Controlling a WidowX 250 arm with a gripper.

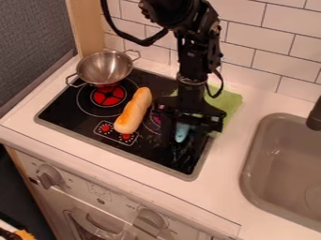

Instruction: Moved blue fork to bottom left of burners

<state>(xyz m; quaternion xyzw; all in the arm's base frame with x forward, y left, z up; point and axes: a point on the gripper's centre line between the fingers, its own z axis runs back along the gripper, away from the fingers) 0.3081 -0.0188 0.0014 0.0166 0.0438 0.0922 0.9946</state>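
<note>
Camera view: we note the fork (181, 133) over the right part of the stove (57, 109), directly below the gripper (187, 137), its visible blue part running roughly front to back. Dark on dark, the gripper is hard to make out, but it is open, not closed on it. The bread (133, 111) lies to the image left, between fork and the bottom-left area; we judge the carry must pass over it or around its near end.
</note>
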